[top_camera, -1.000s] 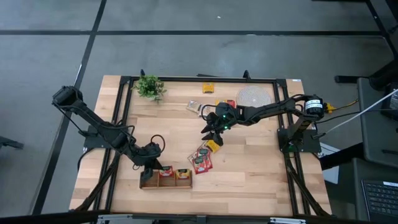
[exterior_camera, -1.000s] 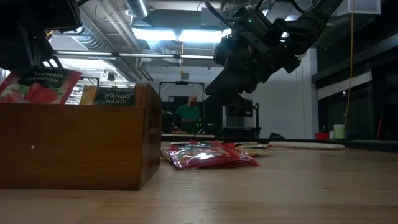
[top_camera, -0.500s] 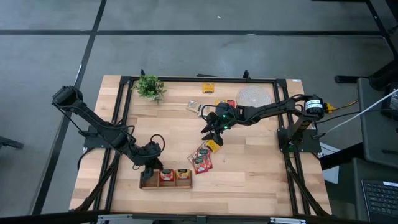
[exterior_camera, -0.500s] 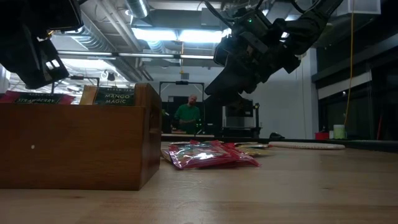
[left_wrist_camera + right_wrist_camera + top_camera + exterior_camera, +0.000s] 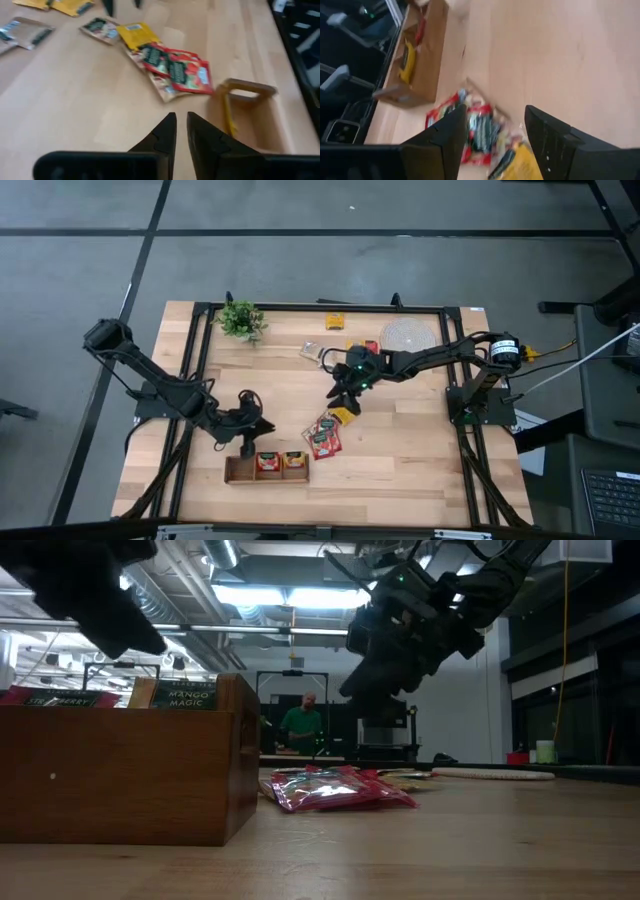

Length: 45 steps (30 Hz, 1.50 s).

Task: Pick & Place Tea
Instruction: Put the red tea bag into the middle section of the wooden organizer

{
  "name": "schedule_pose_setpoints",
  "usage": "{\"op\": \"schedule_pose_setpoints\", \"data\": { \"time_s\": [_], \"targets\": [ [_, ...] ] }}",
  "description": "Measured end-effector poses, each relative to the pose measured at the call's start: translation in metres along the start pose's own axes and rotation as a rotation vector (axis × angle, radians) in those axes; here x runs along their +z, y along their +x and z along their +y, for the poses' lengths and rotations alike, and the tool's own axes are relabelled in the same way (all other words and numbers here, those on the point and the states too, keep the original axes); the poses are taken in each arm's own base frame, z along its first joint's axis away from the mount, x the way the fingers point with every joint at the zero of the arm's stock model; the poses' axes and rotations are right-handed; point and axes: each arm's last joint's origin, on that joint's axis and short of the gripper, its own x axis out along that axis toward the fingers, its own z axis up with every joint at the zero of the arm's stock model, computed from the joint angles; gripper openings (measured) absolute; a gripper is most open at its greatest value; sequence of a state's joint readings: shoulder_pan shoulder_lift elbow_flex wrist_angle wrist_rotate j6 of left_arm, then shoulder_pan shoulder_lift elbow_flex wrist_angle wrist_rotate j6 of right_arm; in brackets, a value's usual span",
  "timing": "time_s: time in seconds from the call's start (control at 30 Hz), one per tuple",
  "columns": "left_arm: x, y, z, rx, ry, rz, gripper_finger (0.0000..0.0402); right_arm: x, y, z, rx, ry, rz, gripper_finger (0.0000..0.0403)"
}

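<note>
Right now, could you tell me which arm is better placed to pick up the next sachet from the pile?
Right: its tool hangs open just above the pile of sachets, while the left tool is nearly closed beside the tray.
</note>
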<state>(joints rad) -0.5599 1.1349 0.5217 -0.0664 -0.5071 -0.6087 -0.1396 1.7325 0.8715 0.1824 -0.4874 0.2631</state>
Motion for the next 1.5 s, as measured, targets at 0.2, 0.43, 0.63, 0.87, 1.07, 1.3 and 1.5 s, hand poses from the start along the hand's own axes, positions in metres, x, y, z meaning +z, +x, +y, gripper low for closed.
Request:
{"op": "schedule_pose_setpoints", "data": {
  "time_s": [0.2, 0.43, 0.63, 0.87, 1.07, 1.3, 1.5],
  "targets": [
    [0.009, 0.009, 0.015, 0.026, 0.006, 0.017, 0.0033, -0.015, 0.003, 0.004, -0.051, 0.065, 0.127, 0.0201],
    [0.017, 0.015, 0.031, 0.072, 0.001, 0.018, 0.0031, -0.021, 0.008, 0.014, -0.047, 0.049, 0.16, 0.0201],
    [0.018, 0.017, 0.034, 0.038, -0.016, 0.043, 0.0033, -0.031, 0.008, 0.01, -0.103, 0.082, 0.161, 0.0181],
    [0.018, 0.017, 0.034, 0.031, -0.023, 0.047, 0.0033, -0.038, 0.02, 0.006, -0.082, 0.115, 0.18, 0.0158],
    [0.018, 0.017, 0.034, 0.031, -0.024, 0.047, 0.0033, -0.044, 0.034, -0.001, -0.019, 0.136, 0.183, 0.0157],
    [0.018, 0.017, 0.034, 0.029, -0.024, 0.048, 0.0033, -0.041, 0.035, 0.001, 0.048, 0.123, 0.165, 0.0156],
    [0.018, 0.017, 0.034, 0.029, -0.024, 0.048, 0.0033, -0.041, 0.035, 0.002, 0.064, 0.136, 0.164, 0.0156]
  ]
}}
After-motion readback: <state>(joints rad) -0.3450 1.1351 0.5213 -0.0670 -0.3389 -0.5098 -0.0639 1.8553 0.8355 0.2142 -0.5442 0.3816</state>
